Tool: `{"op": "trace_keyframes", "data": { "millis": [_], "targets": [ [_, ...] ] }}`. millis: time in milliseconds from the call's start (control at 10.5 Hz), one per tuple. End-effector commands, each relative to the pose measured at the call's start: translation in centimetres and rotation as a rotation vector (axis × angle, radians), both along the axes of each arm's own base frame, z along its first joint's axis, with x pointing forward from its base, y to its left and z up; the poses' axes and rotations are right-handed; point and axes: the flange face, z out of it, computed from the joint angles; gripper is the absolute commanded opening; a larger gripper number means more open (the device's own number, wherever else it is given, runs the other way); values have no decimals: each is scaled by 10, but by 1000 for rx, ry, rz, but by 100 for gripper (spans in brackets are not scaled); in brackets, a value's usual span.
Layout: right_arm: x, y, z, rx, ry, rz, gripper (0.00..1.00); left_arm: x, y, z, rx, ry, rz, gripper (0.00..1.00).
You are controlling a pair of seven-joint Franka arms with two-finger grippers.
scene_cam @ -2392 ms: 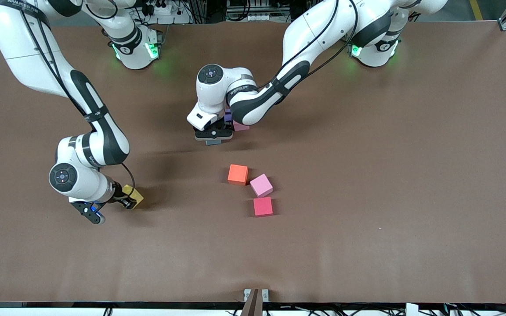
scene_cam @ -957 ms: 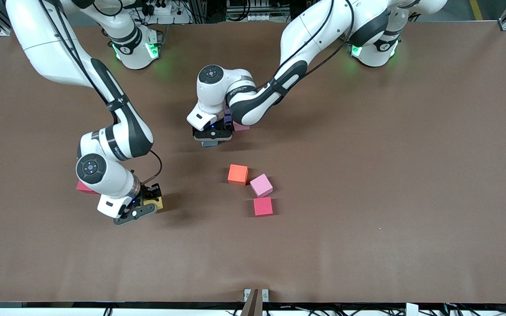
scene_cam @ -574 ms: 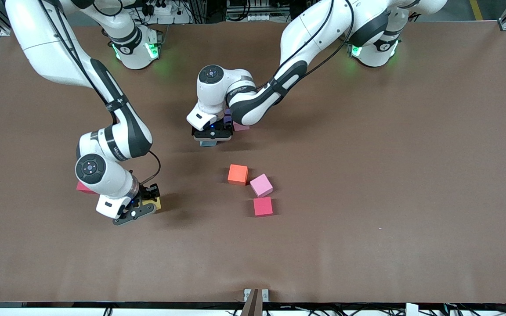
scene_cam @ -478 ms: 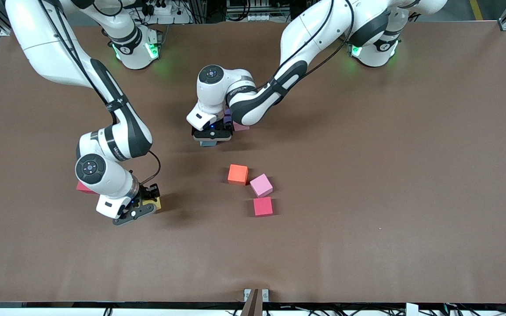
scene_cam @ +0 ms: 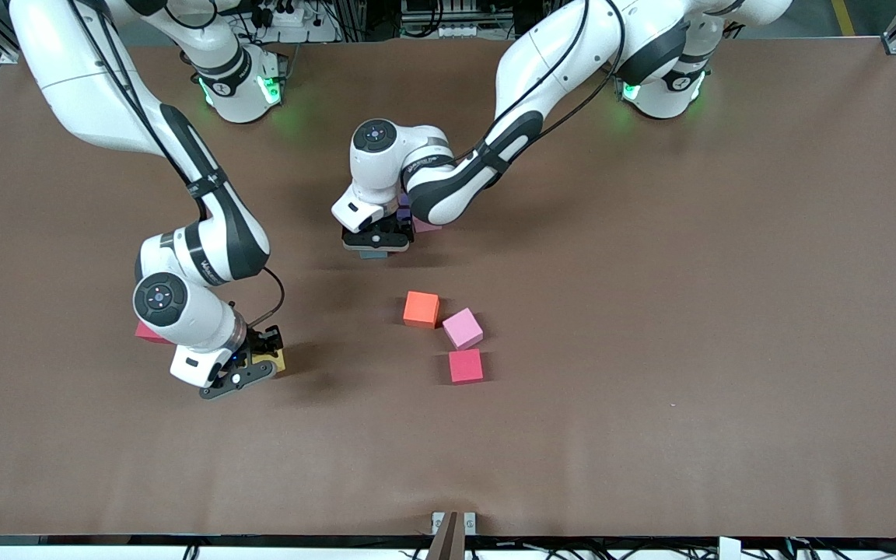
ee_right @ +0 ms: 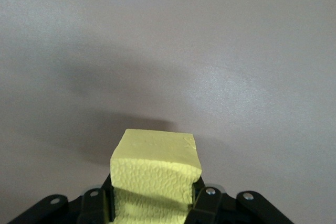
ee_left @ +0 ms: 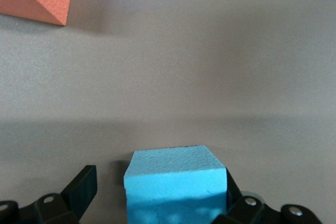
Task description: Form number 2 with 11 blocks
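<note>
**A:** Start with the right gripper (scene_cam: 255, 367). What do you have compared with a moment ago?

**B:** You have it clamped tight on the yellow block (ee_right: 155, 174), just as half a second back; it hasn't moved since. Before that it swung toward the table's middle with the block. A red block (scene_cam: 146, 334) peeks out from under that arm's wrist.

**A:** And out past it?

**B:** Toward the left arm's end from your right gripper sit three loose blocks: the dark pink block (scene_cam: 465, 365) nearest the front camera, the light pink block (scene_cam: 463, 327) just above it, the orange block (scene_cam: 421, 309) beside that.

**A:** The left gripper (scene_cam: 375, 243)?

**B:** Its fingers stand spread wide, the light blue block (ee_left: 176, 184) between them: one finger clear of it, the other at its edge. The wrist has barely moved from half a second ago. Under that arm you can glimpse a purple block (scene_cam: 404, 206) and a pink block (scene_cam: 426, 225), where the number 2 is being laid.
</note>
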Motion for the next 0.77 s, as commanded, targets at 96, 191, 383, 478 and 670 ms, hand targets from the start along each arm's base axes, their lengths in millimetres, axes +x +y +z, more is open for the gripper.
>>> {"op": "trace_keyframes", "data": {
  "millis": [96,191,383,478,670],
  "targets": [
    [1,-1,3,-14,-4,12,0,-5,-4,0,9,-9,-39,100],
    [1,-2,3,-14,-4,10,0,-6,-4,0,10,-10,-52,100],
    [1,-1,4,-15,-4,12,0,-10,-7,0,8,-4,-52,100],
    [1,-2,3,-16,-3,11,0,-11,-7,0,7,-3,-53,100],
    [1,-2,5,-17,-3,13,0,-11,-8,5,2,-5,-53,100]
  ]
}}
